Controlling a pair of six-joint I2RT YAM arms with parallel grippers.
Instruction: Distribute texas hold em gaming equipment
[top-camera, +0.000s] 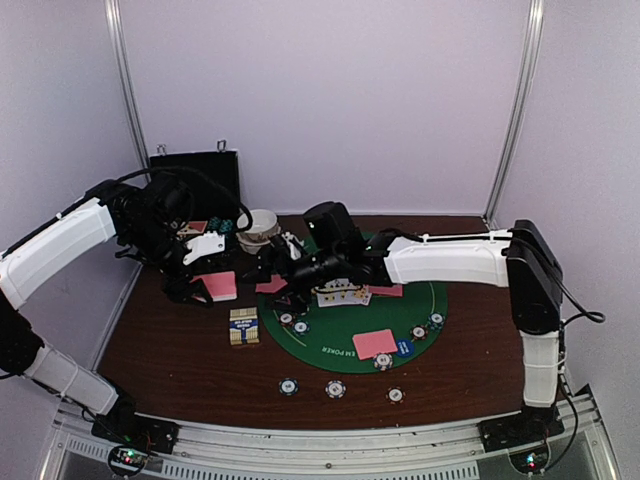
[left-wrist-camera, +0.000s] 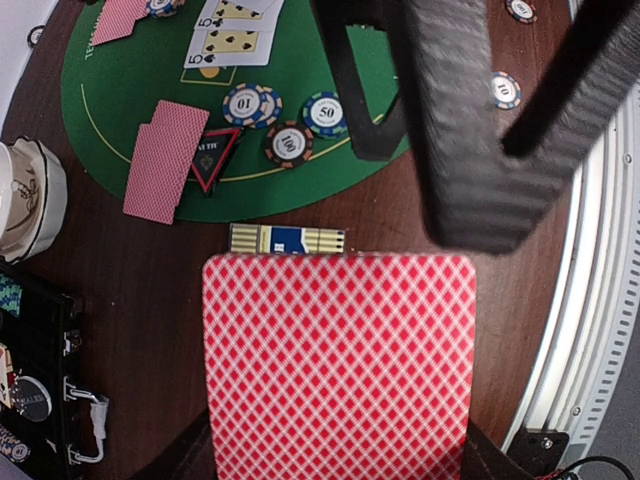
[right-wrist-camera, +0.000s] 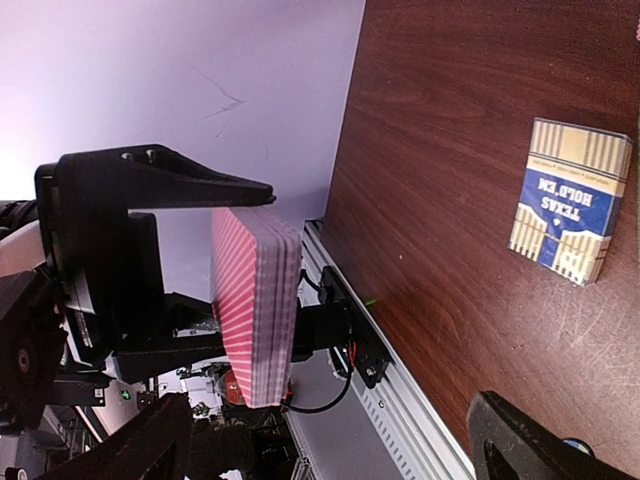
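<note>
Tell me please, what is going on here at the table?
The left gripper is shut on a deck of pink-backed cards, held in the air left of the green mat. The right gripper is open and empty, pointing toward that deck. Dealt cards and poker chips already lie on the mat.

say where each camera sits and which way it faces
top external: above, behind the bases, facing down at the table; left arm, right arm show
left wrist: faces down past its held deck to the green felt mat
right wrist: faces sideways at the left gripper clamping the deck; own fingertips below
shared: deck, Texas Hold'em card box
</note>
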